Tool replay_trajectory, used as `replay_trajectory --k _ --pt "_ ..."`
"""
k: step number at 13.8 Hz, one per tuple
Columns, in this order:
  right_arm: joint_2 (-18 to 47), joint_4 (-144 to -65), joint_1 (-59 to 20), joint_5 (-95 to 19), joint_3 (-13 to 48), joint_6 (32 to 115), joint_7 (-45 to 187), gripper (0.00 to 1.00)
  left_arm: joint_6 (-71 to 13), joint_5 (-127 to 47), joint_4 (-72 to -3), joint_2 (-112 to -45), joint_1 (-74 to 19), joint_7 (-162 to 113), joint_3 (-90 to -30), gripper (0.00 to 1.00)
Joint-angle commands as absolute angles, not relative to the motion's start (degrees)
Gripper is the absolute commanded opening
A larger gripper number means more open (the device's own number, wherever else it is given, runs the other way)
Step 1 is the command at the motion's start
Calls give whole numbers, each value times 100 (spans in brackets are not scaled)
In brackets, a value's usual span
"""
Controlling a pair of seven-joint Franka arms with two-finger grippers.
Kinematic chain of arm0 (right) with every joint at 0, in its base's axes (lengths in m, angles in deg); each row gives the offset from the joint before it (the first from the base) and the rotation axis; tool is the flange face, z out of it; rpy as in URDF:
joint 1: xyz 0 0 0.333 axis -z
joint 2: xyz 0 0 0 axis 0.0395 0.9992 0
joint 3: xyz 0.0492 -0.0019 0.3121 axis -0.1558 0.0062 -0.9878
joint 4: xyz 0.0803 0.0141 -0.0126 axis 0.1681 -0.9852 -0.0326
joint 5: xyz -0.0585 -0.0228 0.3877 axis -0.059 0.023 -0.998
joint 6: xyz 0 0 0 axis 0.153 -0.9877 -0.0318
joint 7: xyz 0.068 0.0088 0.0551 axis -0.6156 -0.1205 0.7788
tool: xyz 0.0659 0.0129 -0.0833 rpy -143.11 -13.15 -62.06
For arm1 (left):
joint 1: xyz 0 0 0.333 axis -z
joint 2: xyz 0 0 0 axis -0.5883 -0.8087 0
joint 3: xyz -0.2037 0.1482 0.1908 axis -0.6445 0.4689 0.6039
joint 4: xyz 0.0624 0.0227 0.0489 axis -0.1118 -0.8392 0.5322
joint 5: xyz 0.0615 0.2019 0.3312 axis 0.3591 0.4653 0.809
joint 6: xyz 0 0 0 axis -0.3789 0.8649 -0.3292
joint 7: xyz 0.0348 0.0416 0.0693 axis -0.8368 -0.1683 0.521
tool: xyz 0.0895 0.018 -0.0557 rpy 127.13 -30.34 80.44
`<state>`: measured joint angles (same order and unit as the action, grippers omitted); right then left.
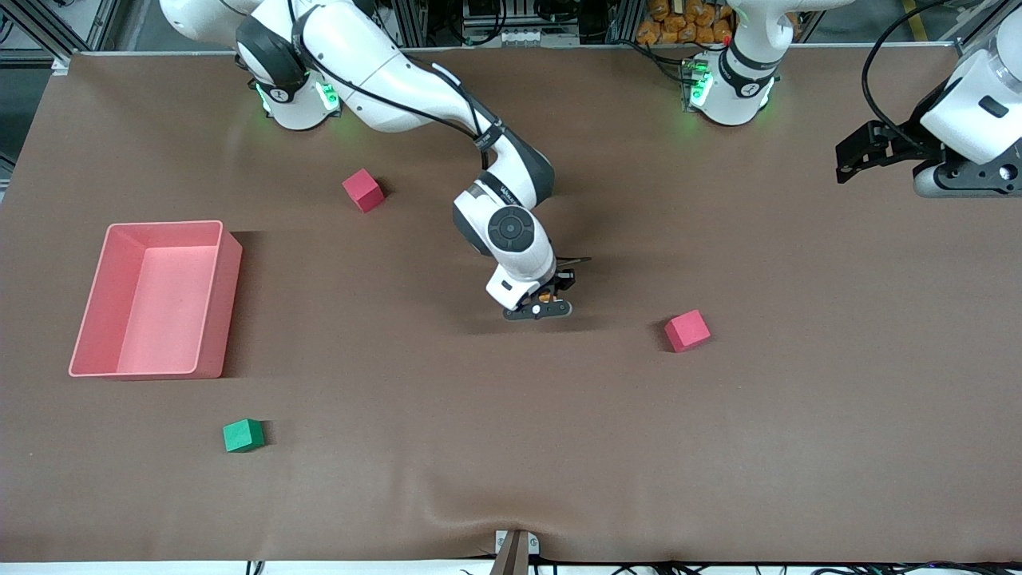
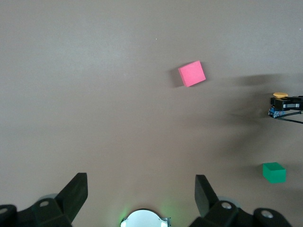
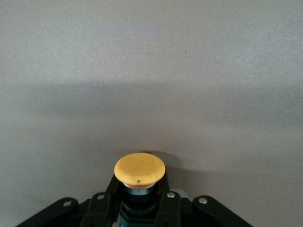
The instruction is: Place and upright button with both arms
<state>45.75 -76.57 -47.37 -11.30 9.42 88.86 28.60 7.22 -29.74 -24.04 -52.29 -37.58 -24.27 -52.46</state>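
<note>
The button (image 1: 545, 297), a round orange cap on a black body, sits between the fingers of my right gripper (image 1: 543, 307), low over the middle of the table. In the right wrist view the cap (image 3: 139, 170) stands clear above the fingers, and the right gripper (image 3: 139, 201) is shut on the black body. The left wrist view shows the button (image 2: 280, 95) from far off, cap uppermost. My left gripper (image 1: 846, 160) waits open and empty, raised at the left arm's end of the table; its spread fingers (image 2: 75, 194) show in the left wrist view.
A pink bin (image 1: 215, 295) stands toward the right arm's end. One red cube (image 1: 363, 190) lies near the right arm's base. Another red cube (image 1: 687, 330) lies beside the right gripper, toward the left arm's end. A green cube (image 1: 243, 435) lies nearer the camera than the bin.
</note>
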Motion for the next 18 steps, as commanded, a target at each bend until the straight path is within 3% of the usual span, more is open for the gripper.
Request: replay_trajectory --k 1,4,9,12,18 --pt "4640 -7343 -4762 -1046 1024 8830 2838 100 722 -2952 -2302 -5285 -3762 -2479 -5262 100" --pt "4369 -7325 -4683 -1010 1181 8760 2838 100 722 -2733 -2302 -5355 -3753 -2453 -5270 100" --pt "3903 -7325 -4490 -993 1981 8611 3040 100 722 -2723 -2302 -5355 -3753 -2479 -5297 100" --pt "3420 -7325 -3745 -1036 2026 7568 3066 100 713 -2732 -2302 -5399 -3744 -2470 -5297 100" --pt "1866 -7316 -2285 -1028 1886 5668 3093 100 669 -2741 -2293 -5478 -3762 -2461 -5314 100"
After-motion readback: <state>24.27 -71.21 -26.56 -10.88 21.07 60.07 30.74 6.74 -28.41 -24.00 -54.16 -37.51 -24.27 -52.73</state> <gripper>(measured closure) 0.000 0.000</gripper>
